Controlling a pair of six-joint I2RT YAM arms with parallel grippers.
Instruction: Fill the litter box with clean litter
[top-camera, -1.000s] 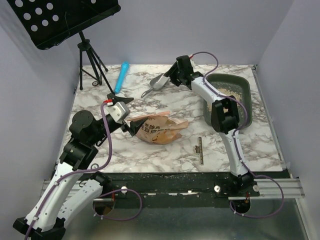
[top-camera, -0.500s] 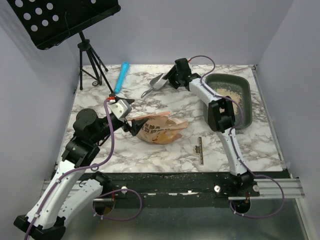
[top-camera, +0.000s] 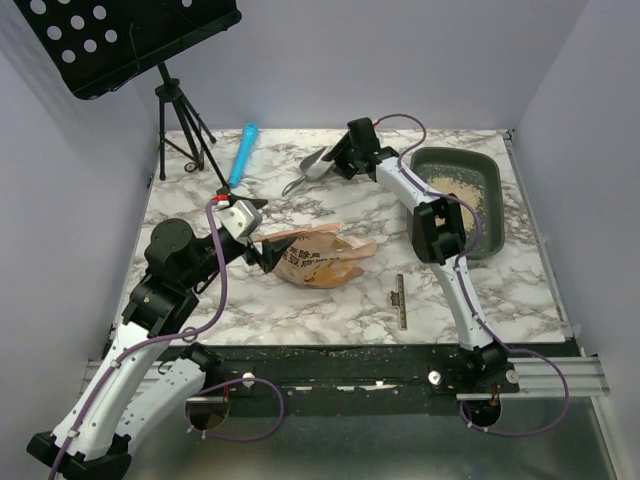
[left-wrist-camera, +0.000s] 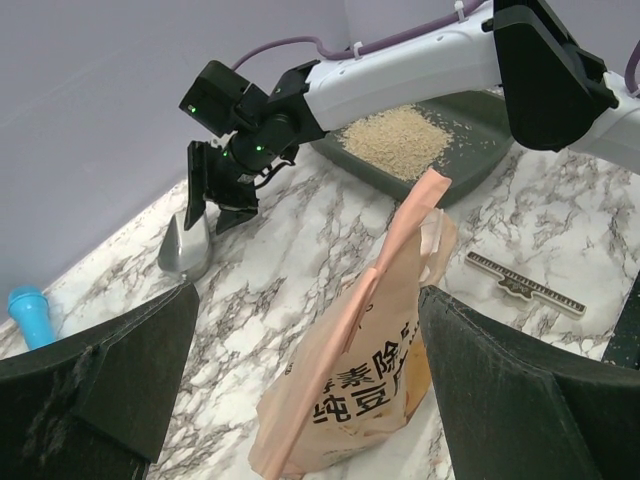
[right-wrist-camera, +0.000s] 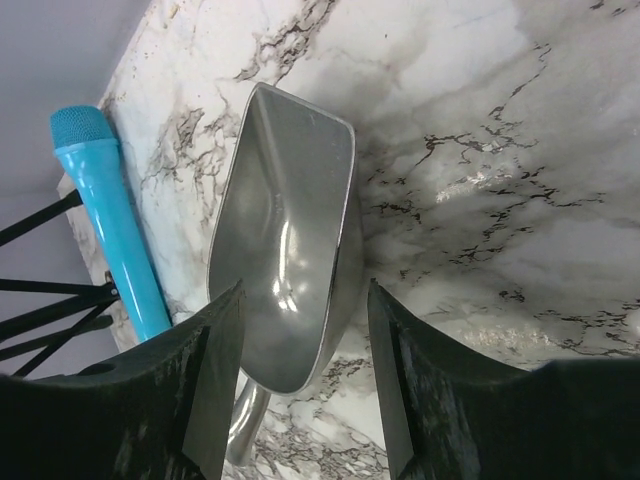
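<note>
1. Litter box (top-camera: 488, 205): sits flat at the far right of the counter (top-camera: 200, 300), with its long side running away from the arm bases. The right arm crosses above its left rim.
2. Clean litter (top-camera: 455, 182): a pale pile lies on the box floor, gathered toward the far end. Dark bare floor shows around it and across the near half. Judgement: a first portion is in, but the floor is nowhere near covered.
3. Scoop (right-wrist-camera: 290, 290): silver metal, lying on the counter left of the box, hollow side up. The bowl looks empty, with no granules visible in the right wrist view.
4. Right end effector (right-wrist-camera: 305, 290): positioned over the scoop bowl with the jaws apart, one finger on each side. It is not clamped, and I cannot tell whether it touches the scoop.
5. Bag (top-camera: 320, 255): orange-pink and printed, lying on its side mid-counter, well apart from the box. Its contents are not visible.
6. Left end effector (top-camera: 262, 235): the jaws are spread wide high above the counter, well clear of the bag. In the left wrist view the bag shows beyond the gap between the fingers, with no grip made.
7. Status (judgement): partly done. What remains is to take hold of the scoop or the bag, move more litter across, and spread it over the bare floor.
</note>
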